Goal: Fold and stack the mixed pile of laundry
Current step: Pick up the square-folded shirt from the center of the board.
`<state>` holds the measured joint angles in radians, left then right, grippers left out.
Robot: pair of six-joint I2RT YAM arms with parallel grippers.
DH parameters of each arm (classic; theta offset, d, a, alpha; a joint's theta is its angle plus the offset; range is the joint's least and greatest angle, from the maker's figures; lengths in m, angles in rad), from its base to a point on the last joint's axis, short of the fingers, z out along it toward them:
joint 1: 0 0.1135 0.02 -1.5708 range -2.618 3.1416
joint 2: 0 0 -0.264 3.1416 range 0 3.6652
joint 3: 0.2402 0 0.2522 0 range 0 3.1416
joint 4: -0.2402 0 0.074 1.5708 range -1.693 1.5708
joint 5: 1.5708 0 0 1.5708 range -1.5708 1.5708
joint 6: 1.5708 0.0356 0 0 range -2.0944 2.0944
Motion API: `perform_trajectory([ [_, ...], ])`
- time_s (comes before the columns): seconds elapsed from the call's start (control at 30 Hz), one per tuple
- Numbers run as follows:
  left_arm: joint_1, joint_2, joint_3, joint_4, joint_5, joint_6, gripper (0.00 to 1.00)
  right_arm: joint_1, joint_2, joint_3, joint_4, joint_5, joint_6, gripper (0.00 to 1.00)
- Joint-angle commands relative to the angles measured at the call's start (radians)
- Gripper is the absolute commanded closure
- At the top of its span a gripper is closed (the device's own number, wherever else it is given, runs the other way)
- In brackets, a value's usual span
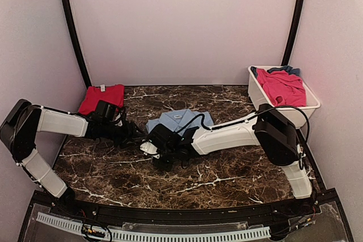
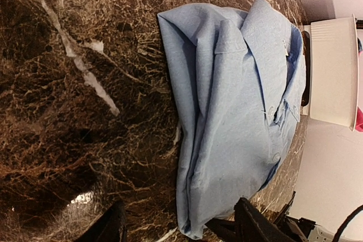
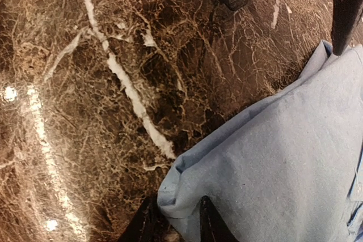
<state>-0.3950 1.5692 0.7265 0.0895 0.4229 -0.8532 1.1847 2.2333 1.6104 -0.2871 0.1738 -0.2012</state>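
Table: dark brown marble (image 1: 113, 168) with white veins, closed in by plain pale walls (image 1: 181, 26) at the back and sides.
Blue shirt: a light-blue collared shirt (image 1: 180, 120) lies folded flat near the middle of the table, collar towards the back wall. The left wrist camera shows its collar and button placket (image 2: 238, 111).
Red garment: folded square (image 1: 102, 97) at the back left of the table, well apart from the shirt, with a small white label at its far edge.
Tub: a white plastic tub (image 1: 258, 97) stands at the back right corner. A pink-red piece (image 1: 281, 86) is heaped inside, and a dark blue piece (image 1: 289, 71) shows behind it against the far rim.
Left gripper: low over the table at the shirt's near-left side (image 2: 180, 203), fingers spread wide, one over bare marble and the other over the cloth. An edge of the shirt lies between them and nothing is held.
Right gripper: reaches across from the right to the shirt's near corner (image 3: 177, 199). Its two fingers stand close together on either side of that corner (image 3: 283, 168). I cannot tell whether the cloth is actually pinched or only sits in the gap.
Arms: both stretch inward from the sides and meet just in front of the shirt.
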Motion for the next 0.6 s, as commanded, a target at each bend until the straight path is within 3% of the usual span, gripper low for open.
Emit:
perform_trajectory([
  [0.0, 0.007, -0.038, -0.022, 0.037, 0.002, -0.008, 0.36, 0.006, 0.047, 0.019, 0.004, 0.104, -0.029, 0.80],
  [0.07, 0.007, -0.041, -0.025, 0.042, -0.004, -0.007, 0.36, 0.006, 0.051, 0.020, 0.002, 0.133, -0.029, 0.99],
  [0.1, 0.007, -0.040, -0.025, 0.048, -0.004, -0.007, 0.36, 0.006, 0.049, 0.020, 0.002, 0.140, -0.028, 1.00],
  [0.33, 0.000, -0.031, -0.069, 0.173, 0.028, -0.057, 0.33, 0.006, -0.061, -0.011, 0.079, 0.100, -0.016, 1.00],
  [0.37, -0.004, -0.029, -0.084, 0.191, 0.031, -0.064, 0.25, 0.005, -0.076, -0.012, 0.089, 0.092, -0.014, 1.00],
  [0.43, -0.010, -0.024, -0.098, 0.243, 0.037, -0.084, 0.19, 0.004, -0.092, -0.009, 0.101, 0.082, -0.015, 1.00],
  [0.57, -0.023, 0.007, -0.105, 0.326, 0.044, -0.130, 0.15, 0.001, -0.091, 0.019, 0.098, 0.075, -0.019, 1.00],
])
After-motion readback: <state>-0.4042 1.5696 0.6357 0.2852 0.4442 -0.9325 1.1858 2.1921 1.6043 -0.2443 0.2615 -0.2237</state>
